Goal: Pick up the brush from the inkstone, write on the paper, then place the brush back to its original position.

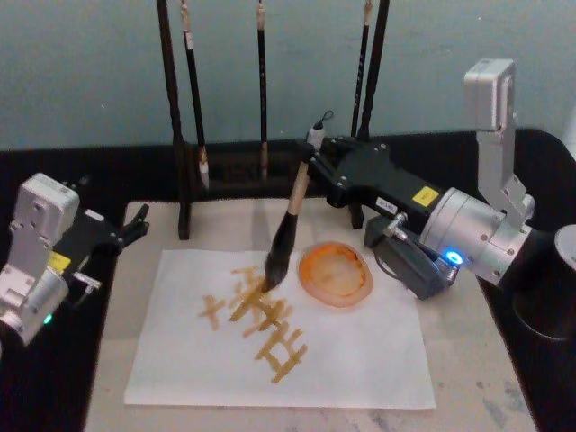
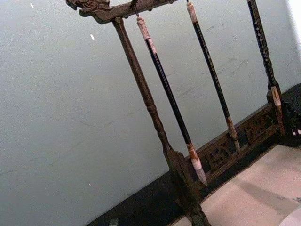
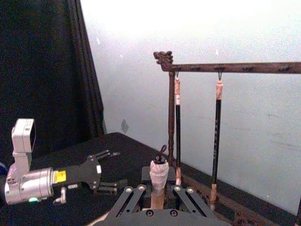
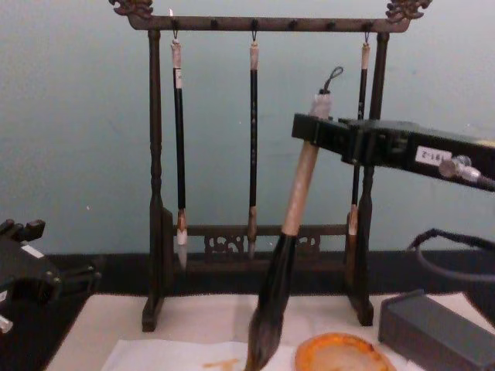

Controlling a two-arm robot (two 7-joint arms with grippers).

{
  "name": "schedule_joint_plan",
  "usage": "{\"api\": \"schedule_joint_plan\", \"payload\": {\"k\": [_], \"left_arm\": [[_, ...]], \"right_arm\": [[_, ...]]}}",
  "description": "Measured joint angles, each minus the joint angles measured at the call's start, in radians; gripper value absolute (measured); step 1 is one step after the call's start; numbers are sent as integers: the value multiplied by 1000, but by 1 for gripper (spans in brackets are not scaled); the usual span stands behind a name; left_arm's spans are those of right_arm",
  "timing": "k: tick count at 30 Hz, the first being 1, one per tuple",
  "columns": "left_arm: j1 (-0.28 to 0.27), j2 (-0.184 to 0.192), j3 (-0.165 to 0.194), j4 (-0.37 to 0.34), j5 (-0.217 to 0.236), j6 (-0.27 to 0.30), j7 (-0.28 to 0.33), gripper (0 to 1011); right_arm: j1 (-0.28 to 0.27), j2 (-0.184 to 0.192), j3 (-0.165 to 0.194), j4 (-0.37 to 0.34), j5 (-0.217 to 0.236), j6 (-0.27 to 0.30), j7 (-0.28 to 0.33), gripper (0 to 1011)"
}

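Observation:
My right gripper (image 1: 312, 165) is shut on the upper part of the brush's pale handle (image 1: 298, 193), just below its dark cord loop. The brush (image 4: 298, 197) leans, its dark bristles (image 1: 278, 262) down on the white paper (image 1: 360, 360) at the top edge of the orange-yellow strokes (image 1: 261, 326). The round orange inkstone (image 1: 336, 273) lies on the paper just right of the bristles, also low in the chest view (image 4: 340, 354). In the right wrist view the handle top (image 3: 159, 173) stands between the fingers. My left gripper (image 1: 133, 227) sits open and idle off the paper's left corner.
A dark wooden rack (image 1: 184, 171) with three slim hanging brushes (image 4: 253, 139) stands behind the paper. A grey rectangular block (image 4: 433, 332) lies right of the inkstone under my right arm. The paper rests on a beige felt mat (image 1: 468, 378) on a black table.

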Motion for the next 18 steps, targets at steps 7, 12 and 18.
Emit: {"api": "schedule_joint_plan", "payload": {"k": [7, 12, 18], "left_arm": [[0, 0, 0, 0, 0, 0, 0, 1010], [0, 0, 0, 0, 0, 0, 0, 1010], [0, 0, 0, 0, 0, 0, 0, 1010]], "right_arm": [[8, -12, -1, 2, -2, -7, 1, 175], [10, -12, -2, 2, -3, -9, 6, 175], [7, -12, 0, -1, -2, -15, 11, 175]]}}
